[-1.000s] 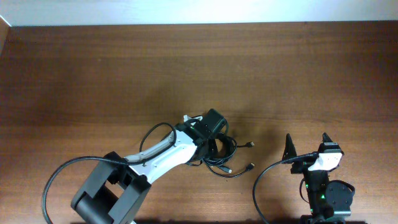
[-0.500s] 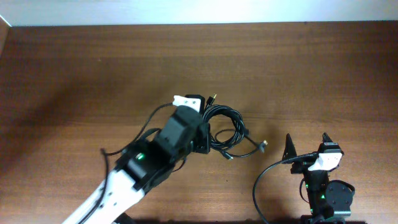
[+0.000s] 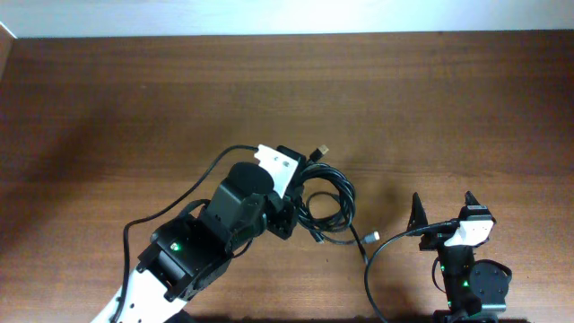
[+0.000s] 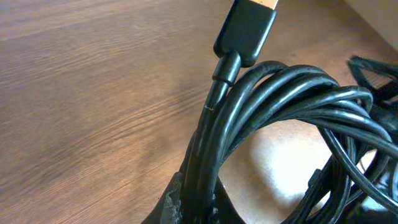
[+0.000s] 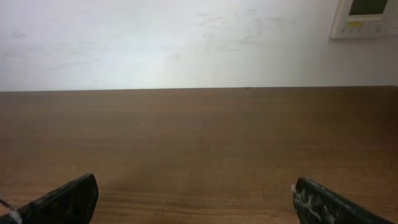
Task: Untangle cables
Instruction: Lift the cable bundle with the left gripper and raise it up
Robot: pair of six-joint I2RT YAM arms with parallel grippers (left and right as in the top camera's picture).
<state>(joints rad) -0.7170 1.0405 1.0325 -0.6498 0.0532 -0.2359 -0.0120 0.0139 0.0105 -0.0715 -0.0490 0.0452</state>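
Note:
The cables (image 3: 330,196) are a tangled coil of thin black cords near the table's middle. One gold-tipped plug (image 3: 321,148) sticks out at the coil's far side, and another plug (image 3: 369,238) trails toward the near right. My left gripper (image 3: 300,187) is shut on the coil's left side. In the left wrist view the cables (image 4: 292,93) run as several strands down between my left gripper (image 4: 198,208) jaws, with a black plug (image 4: 245,28) at the top. My right gripper (image 3: 442,215) stands open at the near right, apart from the coil. In its own view the right gripper (image 5: 196,205) holds nothing.
The brown wooden table (image 3: 448,99) stretches back to a pale wall (image 5: 186,37). A thick black arm cable (image 3: 381,256) loops beside the right arm's base. The left arm (image 3: 206,242) reaches in from the near left.
My left arm has risen straight up with the coil in its grip. The coil has shifted toward the far right, and its loose plug ends have swung to new spots. The right arm has not moved.

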